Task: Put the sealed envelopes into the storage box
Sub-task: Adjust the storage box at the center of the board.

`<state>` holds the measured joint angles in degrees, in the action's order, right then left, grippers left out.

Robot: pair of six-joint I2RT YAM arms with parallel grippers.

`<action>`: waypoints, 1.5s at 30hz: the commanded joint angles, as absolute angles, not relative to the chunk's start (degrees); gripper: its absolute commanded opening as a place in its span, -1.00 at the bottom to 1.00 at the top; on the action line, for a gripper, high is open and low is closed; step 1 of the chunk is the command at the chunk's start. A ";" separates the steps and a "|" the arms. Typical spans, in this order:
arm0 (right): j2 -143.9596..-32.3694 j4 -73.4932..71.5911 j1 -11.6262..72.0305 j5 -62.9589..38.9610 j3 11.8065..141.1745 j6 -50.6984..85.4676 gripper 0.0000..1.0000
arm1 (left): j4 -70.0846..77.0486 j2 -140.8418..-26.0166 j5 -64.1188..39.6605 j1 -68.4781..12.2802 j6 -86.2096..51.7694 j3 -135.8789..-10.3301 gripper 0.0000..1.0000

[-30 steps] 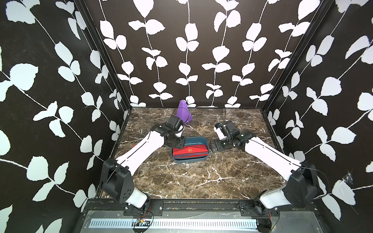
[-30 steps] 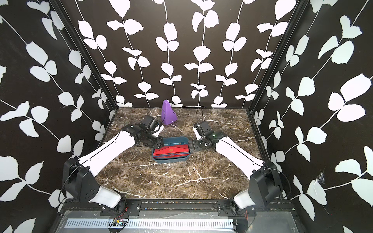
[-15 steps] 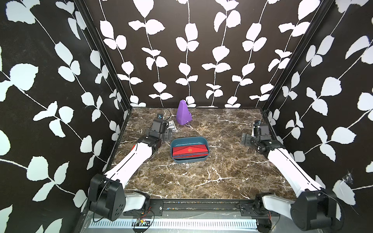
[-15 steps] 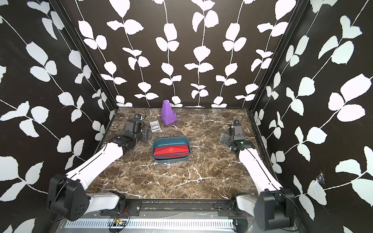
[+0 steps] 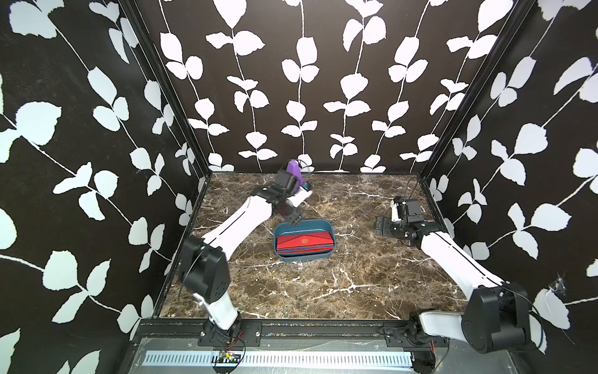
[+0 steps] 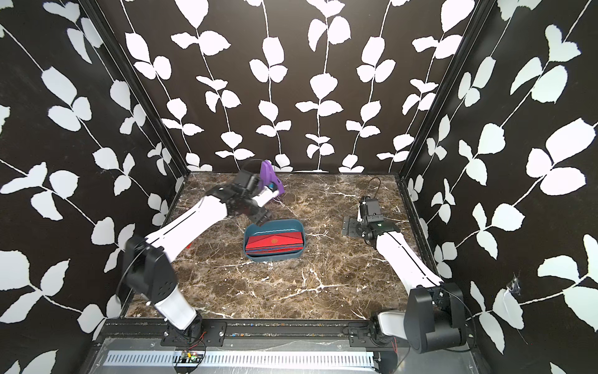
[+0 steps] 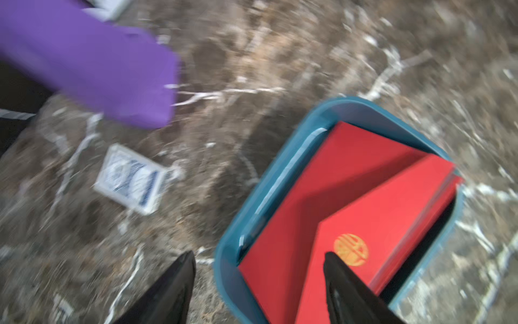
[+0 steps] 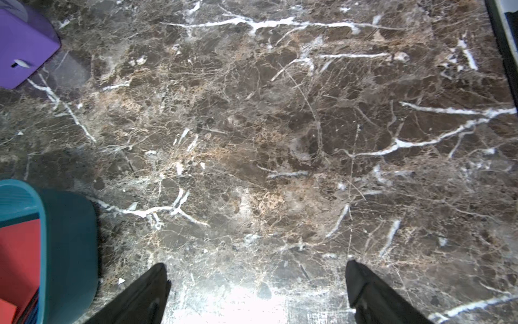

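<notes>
The teal storage box (image 5: 302, 222) (image 6: 273, 222) sits mid-table in both top views. Stacked inside it are the sealed envelopes (image 5: 304, 243) (image 6: 275, 243), a red one with a gold emblem (image 7: 350, 249) uppermost. Just above the box's back left corner hovers my left gripper (image 5: 293, 220) (image 7: 259, 255). It is open, one finger over the envelopes and one outside the rim (image 7: 224, 269), holding nothing. Far right of the box, my right gripper (image 5: 383, 226) (image 8: 255, 265) is open over bare marble. The box wall (image 8: 70, 238) shows at the edge of the right wrist view.
A purple pyramid-shaped object (image 5: 293, 171) (image 7: 84, 64) stands at the back, behind my left wrist. A small white printed card pack (image 7: 131, 179) lies on the marble between it and the box. A small red thing (image 6: 189, 245) peeks out beside my left arm. Patterned walls enclose three sides.
Both grippers drew back from the box to the sides. The left arm has since swung back to the box's back left corner. The right gripper stays out at the right.
</notes>
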<state>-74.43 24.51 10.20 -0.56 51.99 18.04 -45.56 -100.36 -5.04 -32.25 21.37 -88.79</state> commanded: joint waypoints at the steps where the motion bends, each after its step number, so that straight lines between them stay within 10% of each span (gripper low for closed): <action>1: -75.18 24.34 11.47 -1.54 52.40 19.23 0.98 | -52.48 -104.48 -7.14 -33.30 27.82 -92.48 0.47; 19: -78.40 28.55 14.37 -1.65 57.56 19.01 0.98 | -53.45 -120.32 -6.88 -33.75 31.18 -103.39 0.33; 39: -78.88 35.38 17.90 -4.73 63.41 16.53 0.98 | -49.46 -120.92 -10.35 -33.68 20.05 -100.31 -0.99; 45: -76.75 35.61 17.84 -4.27 62.55 16.55 0.98 | -49.43 -115.66 -7.52 -33.66 0.02 -95.39 -1.00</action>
<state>-78.56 34.68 17.74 -4.12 61.82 17.08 -48.29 -120.49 -9.06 -33.67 12.86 -98.65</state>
